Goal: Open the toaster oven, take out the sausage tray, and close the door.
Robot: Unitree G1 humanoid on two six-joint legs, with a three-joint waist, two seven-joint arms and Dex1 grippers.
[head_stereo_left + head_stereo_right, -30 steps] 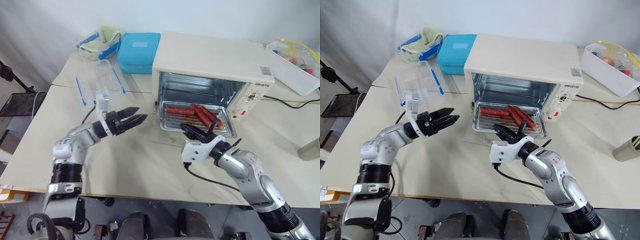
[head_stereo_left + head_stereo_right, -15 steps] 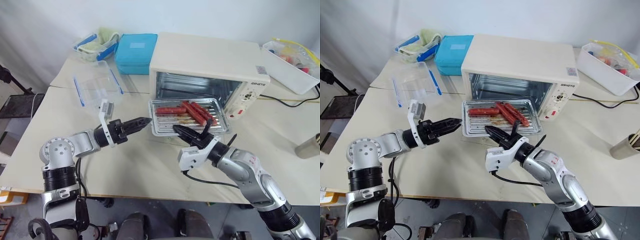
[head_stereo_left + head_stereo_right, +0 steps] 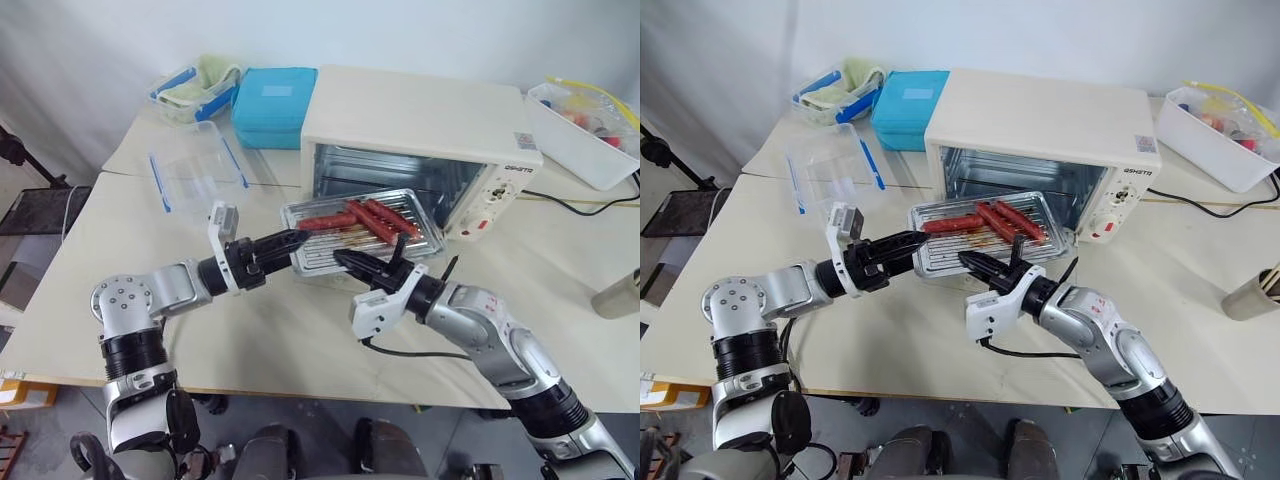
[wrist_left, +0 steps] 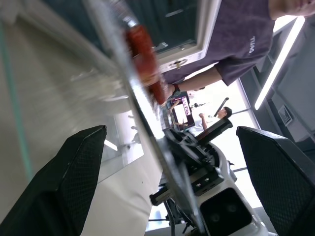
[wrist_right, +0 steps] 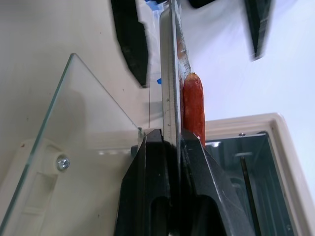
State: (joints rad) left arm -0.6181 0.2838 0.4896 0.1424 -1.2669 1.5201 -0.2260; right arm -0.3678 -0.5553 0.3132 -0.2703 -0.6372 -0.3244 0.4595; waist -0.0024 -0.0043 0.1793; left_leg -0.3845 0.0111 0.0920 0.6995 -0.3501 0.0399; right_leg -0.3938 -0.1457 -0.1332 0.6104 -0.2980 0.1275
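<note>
The cream-white toaster oven (image 3: 420, 130) stands at the back of the table, its cavity open. Its glass door (image 5: 83, 113) lies folded down flat in front. The silver sausage tray (image 3: 320, 250), carrying several red sausages (image 3: 365, 217), is held tilted just outside the oven, above the door. My right gripper (image 3: 342, 259) is shut on the tray's near rim, seen close up in the right wrist view (image 5: 170, 142). My left gripper (image 3: 293, 241) is open at the tray's left end. Its fingers (image 4: 78, 172) stand wide apart on either side of the tray's edge.
A teal lidded box (image 3: 275, 100) and a clear container with blue clips (image 3: 195, 165) sit left of the oven. A white bin (image 3: 590, 130) and a black cable (image 3: 580, 210) are on the right. A person (image 4: 236, 44) is seen in the left wrist view.
The tray has come out of the oven toward me and to the left, in my shut right gripper. My left gripper rolled and moved right to straddle the tray's left end.
</note>
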